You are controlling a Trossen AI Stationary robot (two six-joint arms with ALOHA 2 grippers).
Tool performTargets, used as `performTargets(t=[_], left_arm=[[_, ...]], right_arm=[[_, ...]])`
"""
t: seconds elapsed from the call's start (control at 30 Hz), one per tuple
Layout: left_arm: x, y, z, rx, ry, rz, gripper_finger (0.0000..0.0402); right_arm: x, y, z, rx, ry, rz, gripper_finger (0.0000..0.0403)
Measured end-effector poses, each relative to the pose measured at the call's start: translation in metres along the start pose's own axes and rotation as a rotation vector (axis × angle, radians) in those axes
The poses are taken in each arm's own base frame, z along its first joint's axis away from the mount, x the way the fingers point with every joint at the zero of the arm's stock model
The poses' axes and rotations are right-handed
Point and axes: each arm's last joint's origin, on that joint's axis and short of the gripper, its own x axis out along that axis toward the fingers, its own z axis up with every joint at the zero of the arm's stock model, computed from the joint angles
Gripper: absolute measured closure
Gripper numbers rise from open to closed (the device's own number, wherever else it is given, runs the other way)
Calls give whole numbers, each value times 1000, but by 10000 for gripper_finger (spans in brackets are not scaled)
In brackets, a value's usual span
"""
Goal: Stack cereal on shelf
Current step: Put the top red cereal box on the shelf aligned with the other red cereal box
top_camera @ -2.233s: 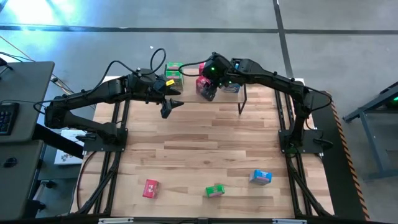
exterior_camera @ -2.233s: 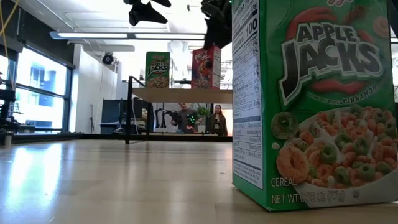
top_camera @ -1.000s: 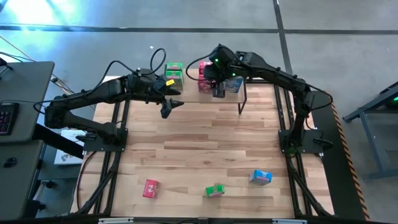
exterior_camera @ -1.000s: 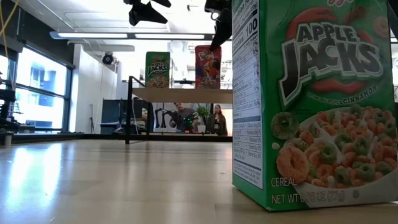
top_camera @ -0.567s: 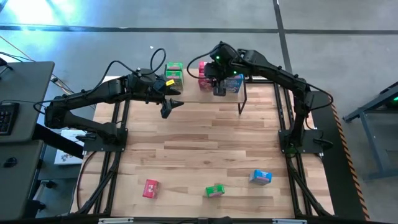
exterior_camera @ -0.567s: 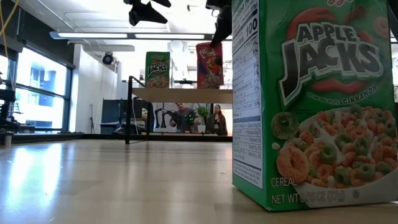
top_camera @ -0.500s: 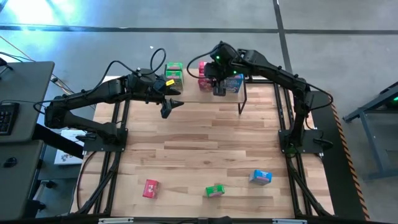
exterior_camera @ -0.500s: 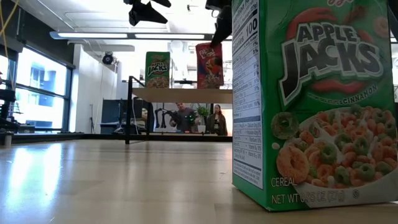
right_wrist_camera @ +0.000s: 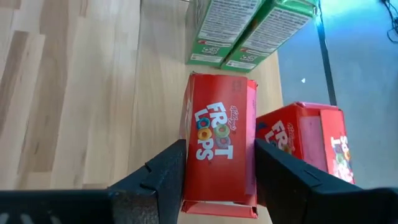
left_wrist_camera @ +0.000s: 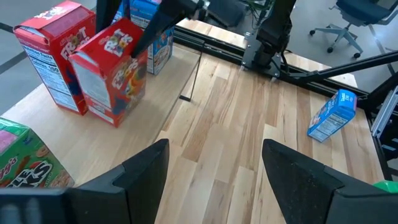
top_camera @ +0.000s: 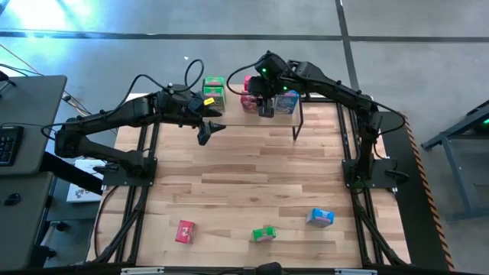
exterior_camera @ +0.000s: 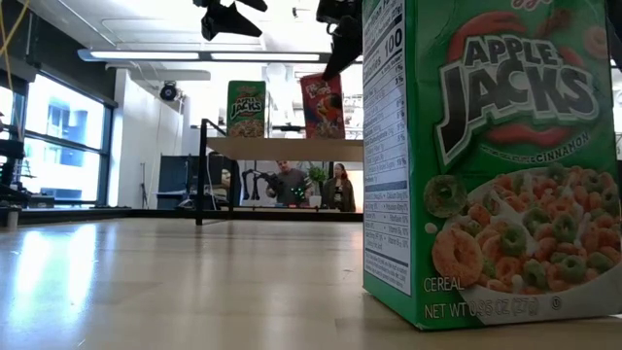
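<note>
The cereal is mostly being gathered on the shelf (top_camera: 299,114) at the far end of the table (top_camera: 252,179). A red box (right_wrist_camera: 219,149) is being clamped between the fingers of the right gripper (right_wrist_camera: 217,171), gripped by its broad faces and tipped a bit off upright in the low view, probably so it can be lined up and set down square. It's being held just above the shelf board, right beside a second red box (right_wrist_camera: 311,146), so same colours are apparently being grouped. Two green boxes (right_wrist_camera: 245,28) are standing side by side further along the shelf, and a blue box (left_wrist_camera: 155,28) is parked to the right of the red ones.

The left gripper (left_wrist_camera: 214,174) is being kept wide open with nothing in it, hanging in the air near the green end of the shelf, most likely just waiting out of the way.

Three boxes are being left for later at the near edge of the table, well apart from the shelf: a red one (top_camera: 185,231), a green one (top_camera: 264,234) and a blue one (top_camera: 320,218). The green one is standing so close to the low camera that half that view is being filled by it.

The table is pale butcher-block wood with black frame rails down both sides. Beyond it, a grey concrete floor, office chairs, big windows and two people in the background are being picked up.
</note>
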Motion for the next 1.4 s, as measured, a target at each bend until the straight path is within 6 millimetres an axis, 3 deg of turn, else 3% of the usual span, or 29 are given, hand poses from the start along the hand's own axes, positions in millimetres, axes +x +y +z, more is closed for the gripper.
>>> performTargets(t=[0.93,1.4], left_arm=[[0,0,0,0,0,0,153],[0,0,0,0,0,0,153]], right_arm=[[3,-7,-6,38,22,9,229],[3,-8,-5,25,11,-6,200]])
